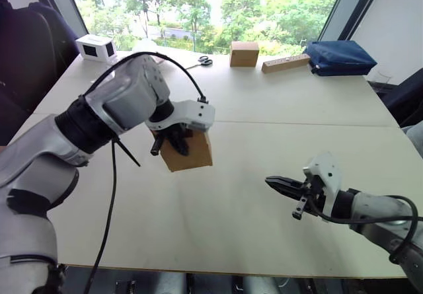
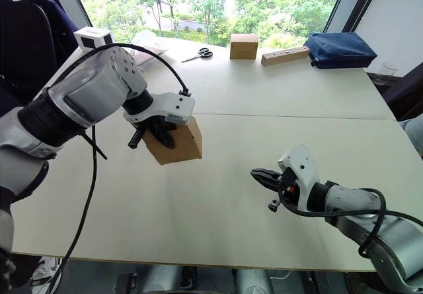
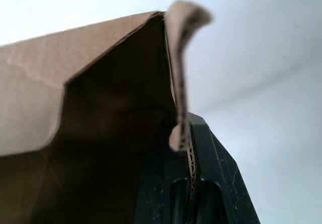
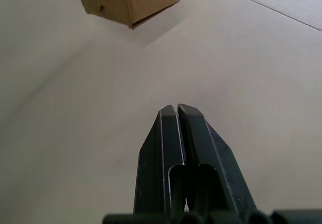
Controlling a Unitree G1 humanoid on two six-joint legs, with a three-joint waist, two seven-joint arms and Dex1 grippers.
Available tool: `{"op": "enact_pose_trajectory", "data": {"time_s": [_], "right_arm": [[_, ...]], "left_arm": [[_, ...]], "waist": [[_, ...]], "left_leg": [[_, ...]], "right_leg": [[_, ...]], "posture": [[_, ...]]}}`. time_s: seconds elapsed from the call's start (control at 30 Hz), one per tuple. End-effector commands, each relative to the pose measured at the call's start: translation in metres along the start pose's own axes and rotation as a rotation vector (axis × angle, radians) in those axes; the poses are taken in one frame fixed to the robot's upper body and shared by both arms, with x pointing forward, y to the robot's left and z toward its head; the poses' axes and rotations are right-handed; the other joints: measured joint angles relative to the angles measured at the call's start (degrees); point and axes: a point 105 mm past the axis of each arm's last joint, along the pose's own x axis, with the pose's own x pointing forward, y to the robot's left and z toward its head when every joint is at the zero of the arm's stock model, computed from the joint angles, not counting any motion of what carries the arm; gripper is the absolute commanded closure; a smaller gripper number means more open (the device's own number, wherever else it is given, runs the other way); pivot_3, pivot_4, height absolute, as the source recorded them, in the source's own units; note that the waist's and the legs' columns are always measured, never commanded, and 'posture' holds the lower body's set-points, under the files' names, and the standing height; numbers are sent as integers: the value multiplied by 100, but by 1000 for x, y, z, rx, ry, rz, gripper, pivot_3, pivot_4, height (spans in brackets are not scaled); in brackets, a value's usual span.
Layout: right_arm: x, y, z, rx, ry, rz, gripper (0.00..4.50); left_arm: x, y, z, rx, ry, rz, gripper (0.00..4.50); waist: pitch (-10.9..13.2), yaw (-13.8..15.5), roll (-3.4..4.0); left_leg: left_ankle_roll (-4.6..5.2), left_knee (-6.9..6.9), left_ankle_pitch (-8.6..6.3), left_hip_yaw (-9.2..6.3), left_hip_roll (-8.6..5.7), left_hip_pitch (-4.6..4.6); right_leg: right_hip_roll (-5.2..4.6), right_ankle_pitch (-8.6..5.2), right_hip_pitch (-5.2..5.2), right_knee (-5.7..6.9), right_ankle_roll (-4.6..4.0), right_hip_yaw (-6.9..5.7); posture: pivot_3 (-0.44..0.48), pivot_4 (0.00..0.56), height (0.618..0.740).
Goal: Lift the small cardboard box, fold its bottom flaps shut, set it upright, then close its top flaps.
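Nearest the camera, the right tool [image 2: 259, 175] hangs low over the bare tabletop [image 2: 218, 215] with its two black fingers pressed together and nothing between them — the right wrist view shows the tips meeting. Ahead of it and toward the robot's left, well apart, the small cardboard box [image 2: 175, 142] is held clear of the tabletop, tilted, with one corner pointing down. The left tool [image 1: 173, 141] has it: one black finger lies across the box's near face, and the left wrist view shows a finger [image 3: 201, 183] pinching a cardboard wall edge, so the tool is clamped on the box.

The relation that matters is this: the box lies up and left of the right tool, whose closed tips point roughly toward it, and its underside faces down toward the tabletop. My judgement is that the bottom flaps are already shut, and the left arm must now set the box upright on the table while the right stays away.

Farther back stand a squarer brown box [image 2: 244, 45], scissors [image 2: 200, 54], a wooden block [image 2: 285, 56], a blue pouch [image 2: 340, 48] and a white box [image 2: 92, 37]
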Motion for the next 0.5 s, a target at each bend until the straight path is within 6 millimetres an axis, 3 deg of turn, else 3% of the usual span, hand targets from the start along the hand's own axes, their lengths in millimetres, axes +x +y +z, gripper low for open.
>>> {"op": "enact_pose_trajectory", "data": {"time_s": [0.03,0.17,0.5], "right_arm": [[2,-1,-1,-29,-10,-34,4453],[8,-2,-4,-15,-28,-44,4453],[13,-8,-9,-27,-26,-66,4453]], "left_arm": [[0,-2,10,9,24,7,4500],[14,-11,14,51,27,-23,4500],[26,-19,30,67,10,-60,4500]], "waist": [[0,7,0],[0,-3,0],[-1,2,2]], "left_leg": [[0,1,0,0,-1,-2],[0,13,0,-3,-2,-11],[17,62,-10,-10,-2,-53]], "right_leg": [[0,0,0,1,0,0],[2,0,-4,3,3,0],[3,5,-25,21,14,-4]], "posture": [[0,150,740],[0,150,740],[0,150,740]]}}
